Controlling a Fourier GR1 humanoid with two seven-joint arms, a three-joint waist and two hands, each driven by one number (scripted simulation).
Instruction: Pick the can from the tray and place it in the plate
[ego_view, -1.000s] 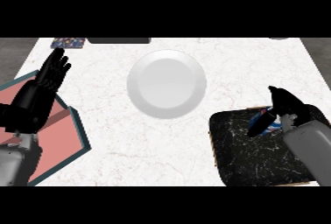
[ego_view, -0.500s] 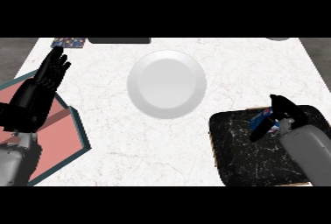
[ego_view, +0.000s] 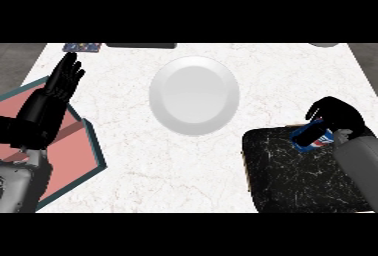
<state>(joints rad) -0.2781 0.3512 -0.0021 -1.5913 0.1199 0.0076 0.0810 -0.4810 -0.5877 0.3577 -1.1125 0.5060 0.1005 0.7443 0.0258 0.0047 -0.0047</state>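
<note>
Now the right robot hand (ego_view: 338, 116) curls round the can (ego_view: 311, 137) over the tray (ego_view: 295, 175)

The can (ego_view: 311, 137) is blue with a white and red mark on its side, tilted so its top leans toward ten o'clock, over the upper right part of the tray (ego_view: 295, 175); whether it touches the tray cannot be told. The tray is a dark, marble-patterned square with rounded corners at about four o'clock. The plate (ego_view: 195, 95) is white, round and bare, lying flat at about twelve o'clock, just up-left of the tray.
</note>
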